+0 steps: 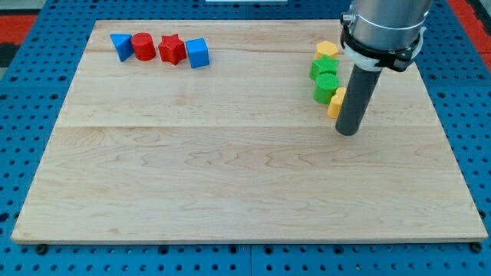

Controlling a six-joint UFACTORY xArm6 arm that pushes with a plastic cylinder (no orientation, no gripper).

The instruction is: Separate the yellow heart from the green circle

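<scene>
Four blocks stand in a tight column at the view's upper right. At the top is a yellow block [326, 50] that looks like a hexagon. It touches the green star [324, 68] just below it. Under that is a green circle [327, 87], then a second yellow block [335, 101] whose shape I cannot tell because my rod partly hides it. My tip [347, 133] rests on the board just right of and below this lower yellow block. The rod stands against the block's right side, close to the circle.
A row of blocks lies at the view's upper left: a blue triangle [121, 45], a red circle [143, 46], a red star [172, 49] and a blue cube [198, 53]. The wooden board [230, 176] is bordered by blue pegboard on all sides.
</scene>
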